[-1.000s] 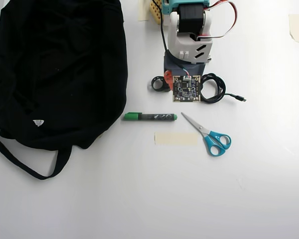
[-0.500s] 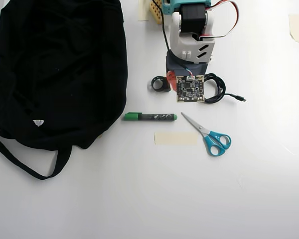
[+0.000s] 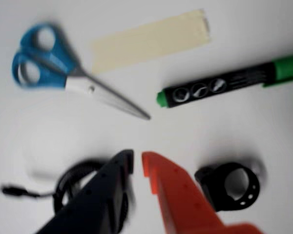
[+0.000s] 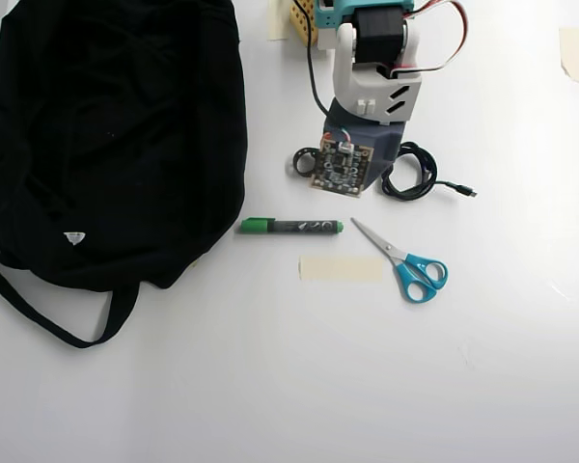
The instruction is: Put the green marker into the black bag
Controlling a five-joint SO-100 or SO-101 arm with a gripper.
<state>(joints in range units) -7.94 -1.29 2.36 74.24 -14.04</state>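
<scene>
The green marker (image 4: 289,226) lies flat on the white table, green cap toward the black bag (image 4: 106,135), which fills the left of the overhead view. In the wrist view the marker (image 3: 229,83) lies at the upper right, well clear of my gripper (image 3: 137,163). Its black and orange fingers stand almost together with only a thin gap and nothing between them. From above, the gripper is hidden under the wrist circuit board (image 4: 340,169), which hangs just behind the marker.
Blue-handled scissors (image 4: 405,262) and a strip of beige tape (image 4: 340,268) lie right of and in front of the marker. A black ring (image 4: 307,162) and a coiled black cable (image 4: 410,174) flank the gripper. A bag strap (image 4: 39,309) trails forward.
In the overhead view the wrist board has swung left and tilted, and now covers the orange finger that showed earlier. The marker, bag and scissors have not moved.
</scene>
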